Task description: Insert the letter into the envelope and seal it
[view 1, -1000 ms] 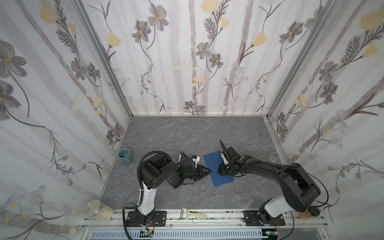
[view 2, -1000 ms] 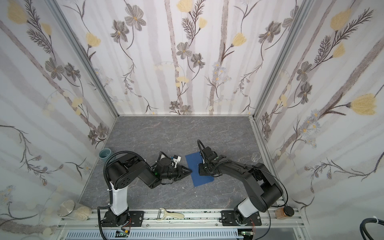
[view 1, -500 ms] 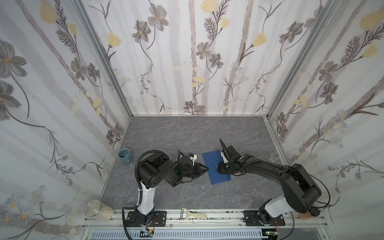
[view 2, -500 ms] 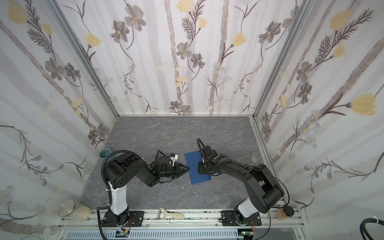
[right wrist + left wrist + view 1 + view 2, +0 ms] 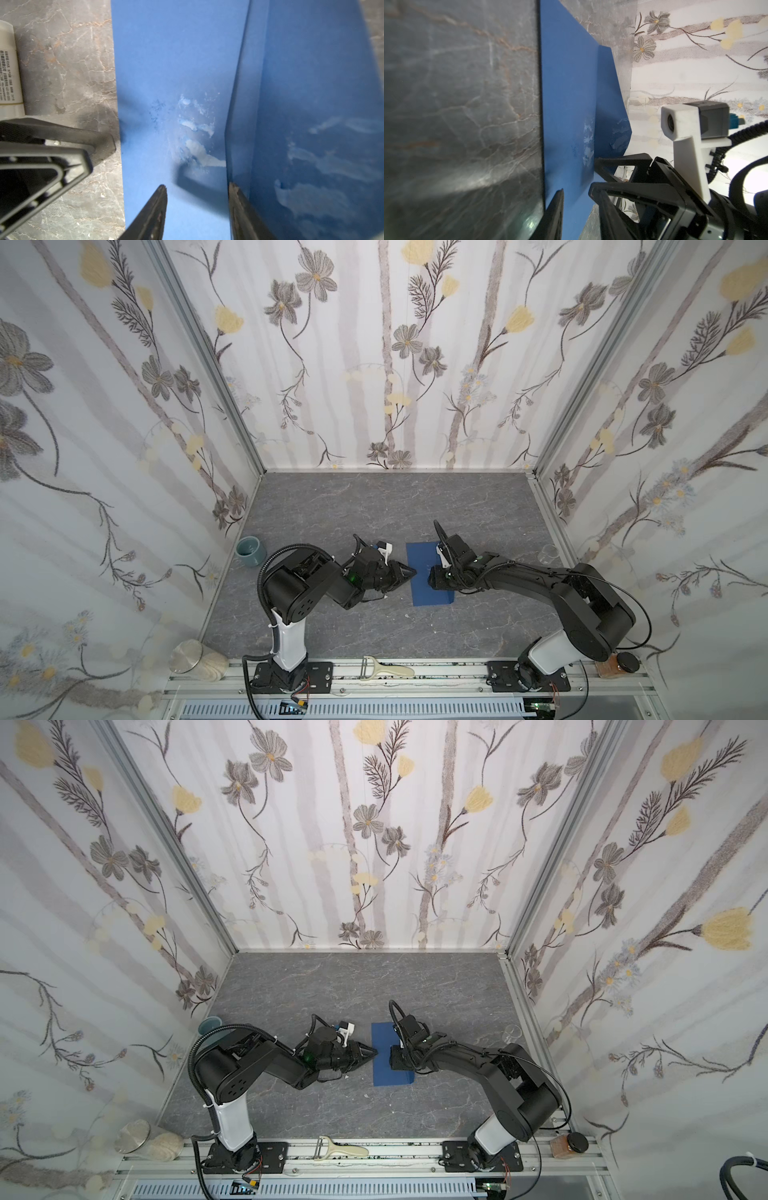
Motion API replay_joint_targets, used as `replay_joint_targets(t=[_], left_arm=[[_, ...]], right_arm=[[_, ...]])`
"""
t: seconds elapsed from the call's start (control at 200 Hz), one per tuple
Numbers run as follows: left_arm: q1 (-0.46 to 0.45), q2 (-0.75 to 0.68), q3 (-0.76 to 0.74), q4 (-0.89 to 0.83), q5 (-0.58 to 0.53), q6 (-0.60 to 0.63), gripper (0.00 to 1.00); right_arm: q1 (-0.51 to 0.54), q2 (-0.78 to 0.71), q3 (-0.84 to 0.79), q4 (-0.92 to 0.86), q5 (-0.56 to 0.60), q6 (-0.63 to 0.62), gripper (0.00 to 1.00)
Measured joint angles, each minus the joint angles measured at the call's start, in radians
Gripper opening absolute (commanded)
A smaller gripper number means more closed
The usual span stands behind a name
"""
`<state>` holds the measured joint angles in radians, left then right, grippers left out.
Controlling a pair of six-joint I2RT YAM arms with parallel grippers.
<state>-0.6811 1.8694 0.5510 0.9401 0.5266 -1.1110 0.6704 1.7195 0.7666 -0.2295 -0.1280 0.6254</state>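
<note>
Navy envelope [image 5: 422,593] lies flat on the grey table [image 5: 374,506] in both top views; left gripper [image 5: 413,571] tip at its left edge, right gripper [image 5: 434,578] over its right side. Left wrist: flap [image 5: 610,99] stands raised; I cannot tell whether the left gripper is open or closed. Right wrist: right jaws stand apart, flap just beside one finger; glue stick [image 5: 8,62] lies on the table beside the envelope.
</note>
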Motion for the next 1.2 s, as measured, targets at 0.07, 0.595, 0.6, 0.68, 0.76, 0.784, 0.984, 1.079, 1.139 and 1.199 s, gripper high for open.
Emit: replay_joint_targets(t=[0.07,0.595,0.6,0.68,0.76,0.784,0.984,1.079,1.139,1.199], left_arm=[[0.005,-0.019,0.008,-0.037,-0.012,0.019,0.31],[0.040,-0.241,0.081,-0.374,-0.133,0.204,0.30],[0.041,-0.243,0.082,-0.378,-0.135,0.206,0.30],[0.058,-0.290,0.117,-0.488,-0.181,0.268,0.31],[0.090,-0.340,0.141,-0.604,-0.243,0.332,0.32],[0.103,-0.356,0.142,-0.634,-0.258,0.350,0.33],[0.219,-0.488,0.108,-0.854,-0.377,0.459,0.40],[0.223,-0.508,0.106,-0.926,-0.397,0.513,0.40],[0.225,-0.496,0.113,-0.972,-0.407,0.540,0.40],[0.228,-0.474,0.124,-1.013,-0.418,0.564,0.40]], right_arm=[[0.006,0.000,-0.002,0.010,-0.004,0.015,0.50],[0.017,-0.068,0.054,-0.011,0.012,0.024,0.50],[0.017,-0.068,0.055,-0.012,0.013,0.023,0.50],[0.015,-0.076,0.079,-0.030,0.030,0.010,0.50],[0.011,-0.078,0.103,-0.040,0.033,-0.005,0.51],[0.010,-0.078,0.109,-0.044,0.034,-0.010,0.51],[0.001,-0.078,0.151,-0.042,0.037,-0.052,0.51],[-0.008,-0.078,0.159,-0.034,0.028,-0.071,0.51],[-0.014,-0.078,0.161,-0.025,0.017,-0.078,0.51],[-0.021,-0.078,0.161,-0.021,-0.003,-0.085,0.51]])
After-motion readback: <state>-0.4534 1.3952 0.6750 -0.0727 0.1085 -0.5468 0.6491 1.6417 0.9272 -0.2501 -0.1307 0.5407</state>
